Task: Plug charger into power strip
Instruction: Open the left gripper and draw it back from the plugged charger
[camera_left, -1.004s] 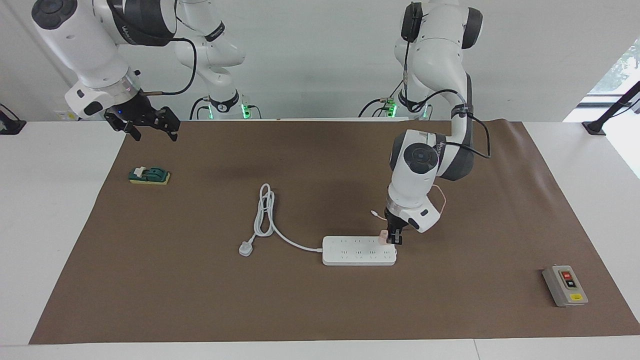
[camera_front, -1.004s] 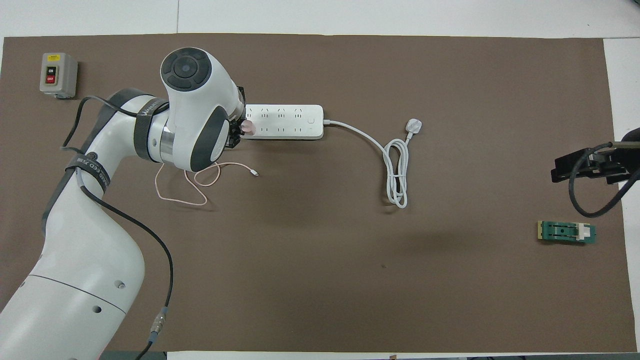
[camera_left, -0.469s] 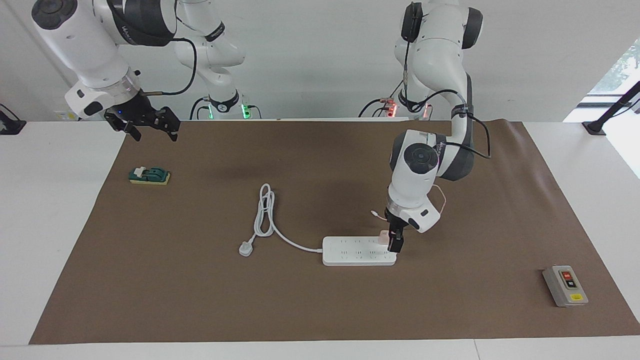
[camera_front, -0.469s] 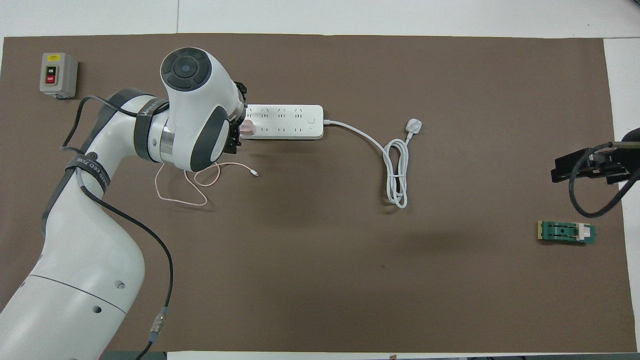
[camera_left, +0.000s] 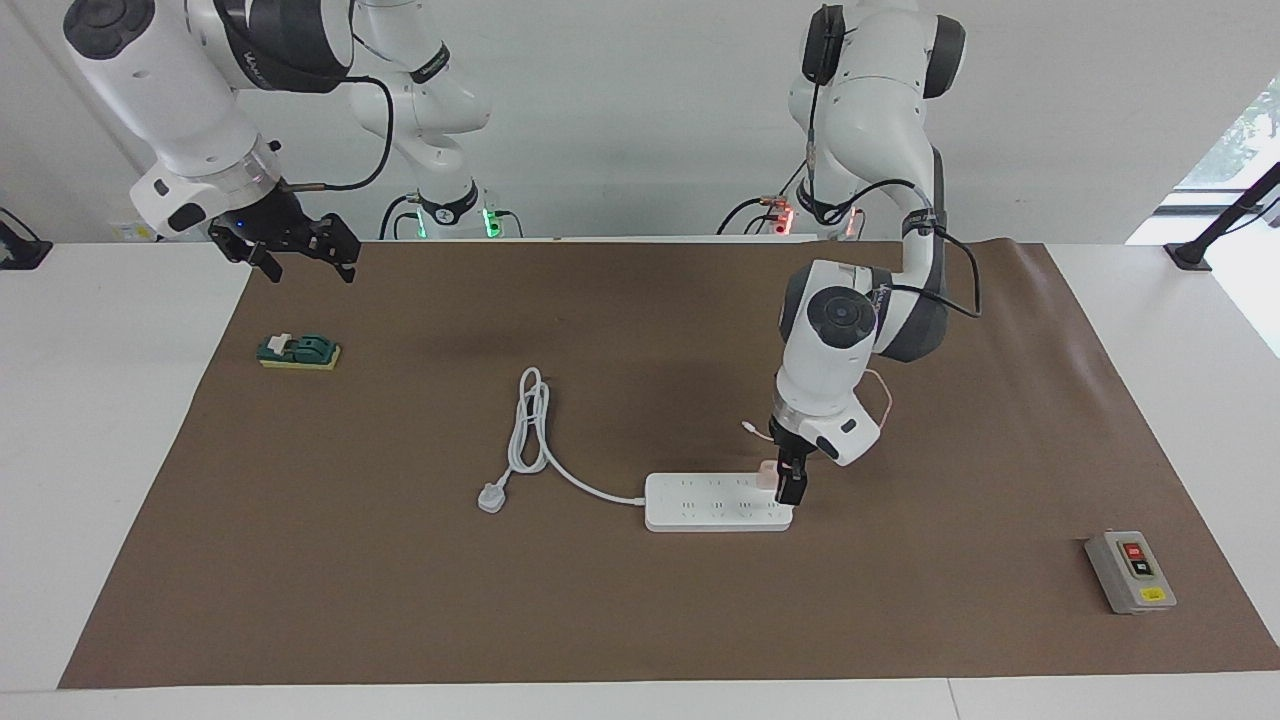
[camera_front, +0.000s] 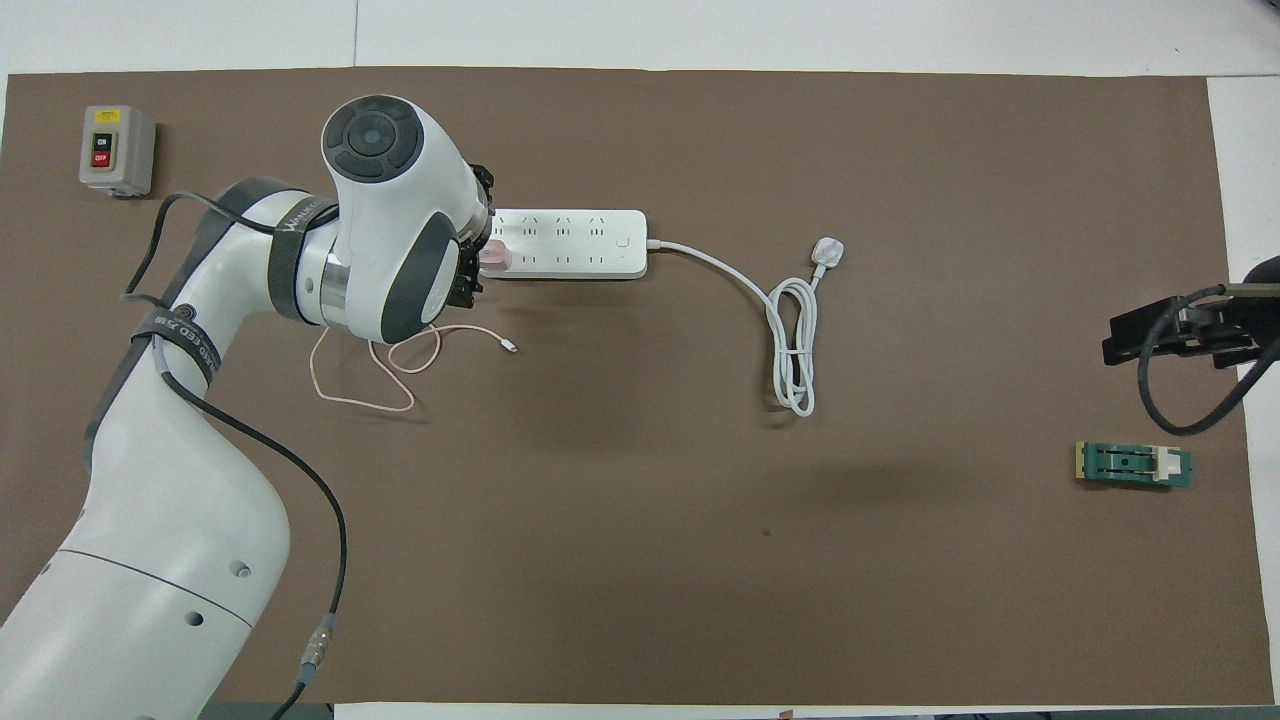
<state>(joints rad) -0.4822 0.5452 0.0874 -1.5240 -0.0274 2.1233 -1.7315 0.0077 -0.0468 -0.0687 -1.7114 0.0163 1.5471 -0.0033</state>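
The white power strip (camera_left: 710, 503) lies flat on the brown mat, also in the overhead view (camera_front: 570, 243). The pale pink charger (camera_left: 767, 471) sits on the strip's end toward the left arm's end of the table, in the outlet row nearer the robots (camera_front: 497, 257). My left gripper (camera_left: 789, 487) is down on that end, open at the charger; the wrist hides most of it from above. The thin pink cable (camera_front: 360, 398) loops on the mat nearer the robots. My right gripper (camera_left: 298, 248) waits open, high over the mat's edge (camera_front: 1170, 330).
The strip's thick white cord (camera_front: 792, 350) coils toward the right arm's end and stops at a white plug (camera_front: 828, 250). A grey switch box (camera_front: 117, 150) stands at the left arm's end. A green part on a yellow pad (camera_front: 1133, 465) lies under the right gripper.
Over the second, my left gripper opened fully and let go of the charger on the strip's end. The right arm has not moved.
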